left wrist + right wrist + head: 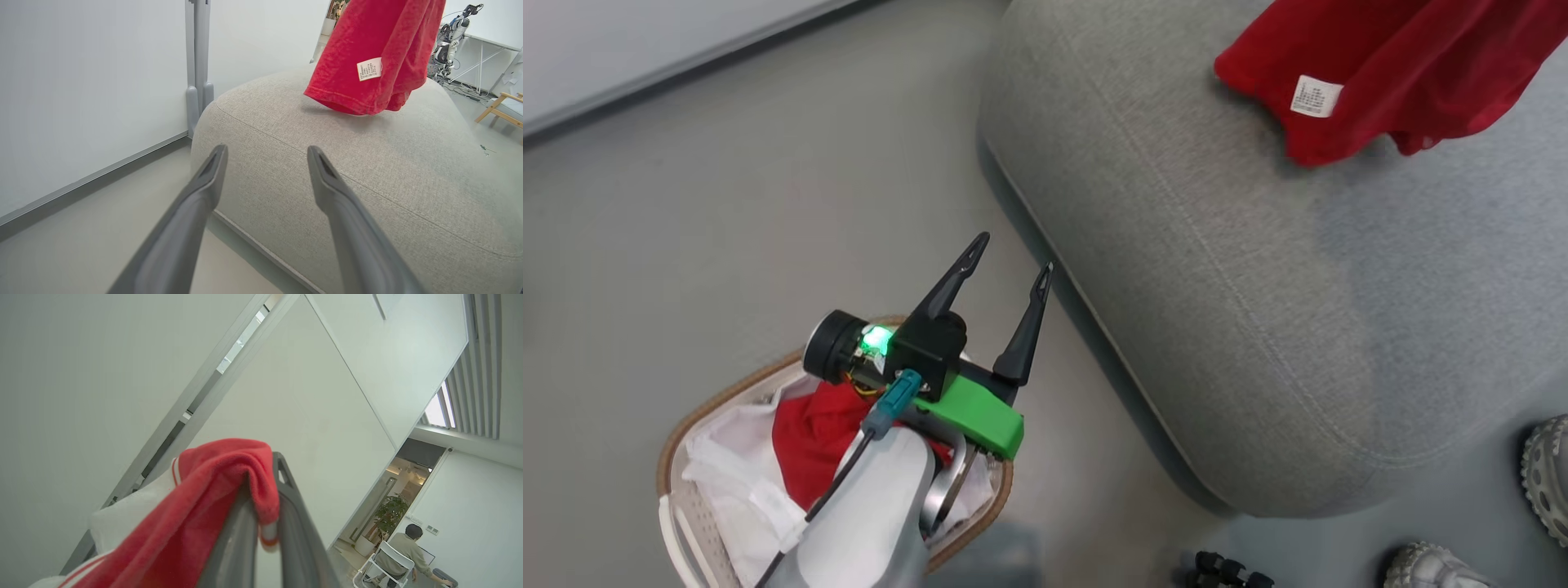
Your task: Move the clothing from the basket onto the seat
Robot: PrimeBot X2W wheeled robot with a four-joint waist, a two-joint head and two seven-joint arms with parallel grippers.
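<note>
The grey seat point(1217, 286) is the largest thing. The basket point(668, 457) stands on the floor near the seat's rounded corner and holds 1 red garment point(809, 441). Another garment point(1405, 73) hangs over the seat's far end, pinched between the right gripper's point(264, 469) closed fingers. The left gripper point(1014, 251) hovers between basket and seat, its 2 fingers spread and empty.

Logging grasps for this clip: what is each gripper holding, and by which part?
The right gripper pinches the red garment by a bunched fold draped over its fingertips. The left gripper is open and empty.
</note>
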